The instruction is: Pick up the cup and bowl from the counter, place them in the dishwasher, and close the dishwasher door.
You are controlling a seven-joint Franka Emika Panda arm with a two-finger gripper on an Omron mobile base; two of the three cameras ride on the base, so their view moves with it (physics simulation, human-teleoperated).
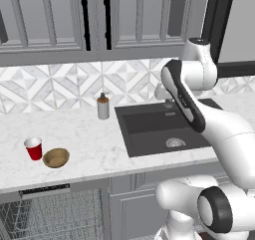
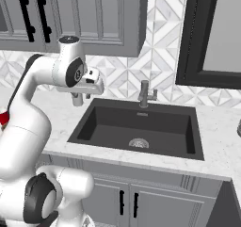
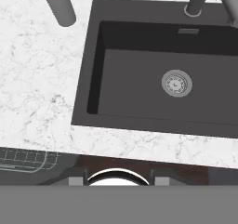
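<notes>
While our gripper [image 2: 77,99] hangs, jaw gap unclear, we judge the cup [image 1: 34,148] light, crushable: pinch its rim.

Below me the long white marble-patterned counter [image 1: 89,139] looks smooth and polished, grey-veined. At its nine o'clock end, the small red tapered plastic-looking cup [image 1: 34,148] has a white rim; just beside it the shallow round tan bowl [image 1: 56,158] looks like matt wood. The inset dark sink [image 3: 162,74] is matt, its round drain [image 3: 176,83] metallic grey. The dishwasher [image 1: 50,216] shows grey wire racks.
</notes>
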